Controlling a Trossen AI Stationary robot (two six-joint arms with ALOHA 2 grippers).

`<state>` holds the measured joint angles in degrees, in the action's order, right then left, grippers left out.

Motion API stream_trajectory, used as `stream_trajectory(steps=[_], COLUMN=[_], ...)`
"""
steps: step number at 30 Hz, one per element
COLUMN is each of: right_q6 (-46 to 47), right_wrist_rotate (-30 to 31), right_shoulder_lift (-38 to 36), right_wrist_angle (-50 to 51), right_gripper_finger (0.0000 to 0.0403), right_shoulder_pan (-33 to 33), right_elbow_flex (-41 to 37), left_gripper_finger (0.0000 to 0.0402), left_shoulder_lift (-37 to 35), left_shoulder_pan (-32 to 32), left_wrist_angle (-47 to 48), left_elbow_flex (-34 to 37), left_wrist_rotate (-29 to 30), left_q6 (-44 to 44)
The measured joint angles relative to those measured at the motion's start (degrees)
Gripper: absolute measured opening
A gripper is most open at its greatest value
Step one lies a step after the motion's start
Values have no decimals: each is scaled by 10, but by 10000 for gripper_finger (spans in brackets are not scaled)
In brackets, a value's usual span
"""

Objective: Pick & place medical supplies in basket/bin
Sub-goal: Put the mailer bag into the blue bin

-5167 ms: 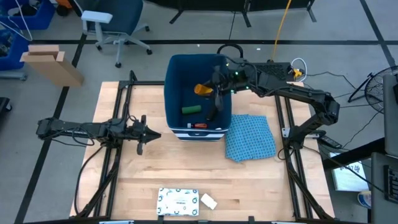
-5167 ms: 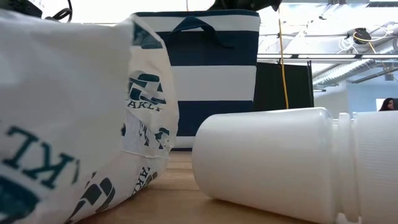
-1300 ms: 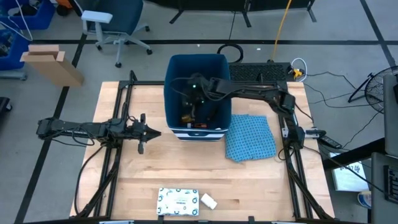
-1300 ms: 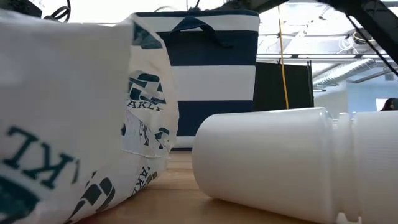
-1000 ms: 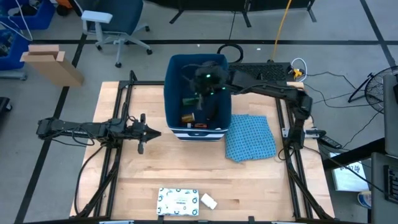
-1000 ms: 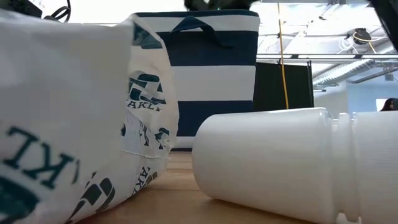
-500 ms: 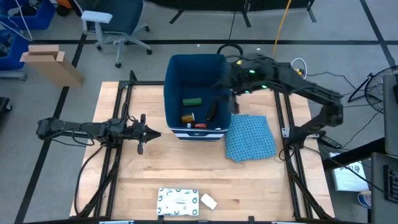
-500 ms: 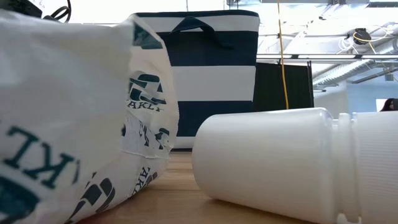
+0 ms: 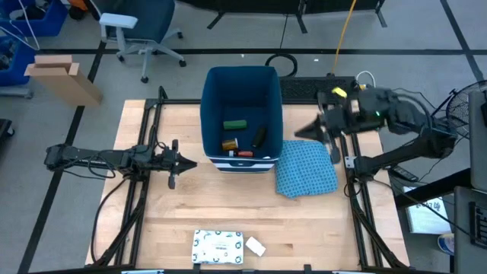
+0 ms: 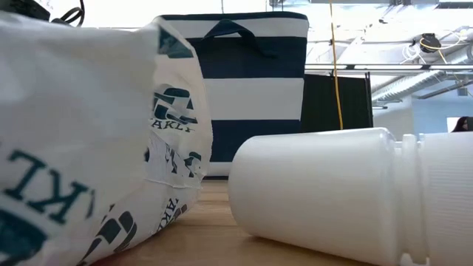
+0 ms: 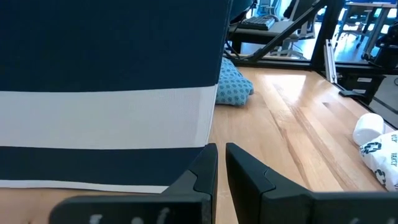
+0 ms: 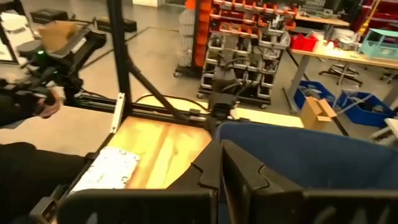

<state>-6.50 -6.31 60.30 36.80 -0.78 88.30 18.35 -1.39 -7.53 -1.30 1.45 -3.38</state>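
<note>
Matt navy fabric-look bin (image 9: 242, 80), pale smooth wood table (image 9: 198, 198), patterned blue cloth (image 9: 306, 169), glossy white plastic bottle (image 10: 325, 192)

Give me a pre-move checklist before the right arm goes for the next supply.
1. Right claw empty and shut, out of the bin: ok.
2. Green box, orange bottle and red-white tube inside the bin: ok.
3. White packet and small white piece at the table's near edge, not yet binned: not ok.
4. Left claw parked left of the bin, out of the way: ok.
5. Nothing hidden under the blue cloth: cannot tell.
</note>
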Motion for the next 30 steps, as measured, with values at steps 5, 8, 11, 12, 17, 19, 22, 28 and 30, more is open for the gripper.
stream_trajectory(steps=[5,8,11,12,17,19,22,28,30], right_q6=[20,28,41,43,58,54,30,49,61], right_wrist_rotate=[33,33,30,24,-10,-7,-3,-11,-13], right_shoulder_lift=[-102,-165,-228,-247,-317,-332,-354,-425,-438], right_wrist_angle=[-81,-131,-189,-212,-333,-359,-380,-481,-503], right_gripper_finger=[2,1,1,1,1,1,1,1,0], right_shoulder_pan=[-40,-44,-49,-50,-50,-50,-50,-46,-45], right_elbow_flex=[-161,-252,-347,-379,-517,-556,-605,-693,-720], left_gripper_finger=[37,37,37,37,37,37,37,37,37], left_shoulder_lift=[0,0,0,0,0,0,0,0,0], left_shoulder_pan=[0,0,0,0,0,0,0,0,0], left_wrist_angle=[0,0,0,0,0,0,0,0,0], left_elbow_flex=[0,0,0,0,0,0,0,0,0], left_wrist_rotate=[1,1,1,1,1,1,1,2,2], left_q6=[-4,-4,-4,-4,-1,-1,-1,-1,-2])
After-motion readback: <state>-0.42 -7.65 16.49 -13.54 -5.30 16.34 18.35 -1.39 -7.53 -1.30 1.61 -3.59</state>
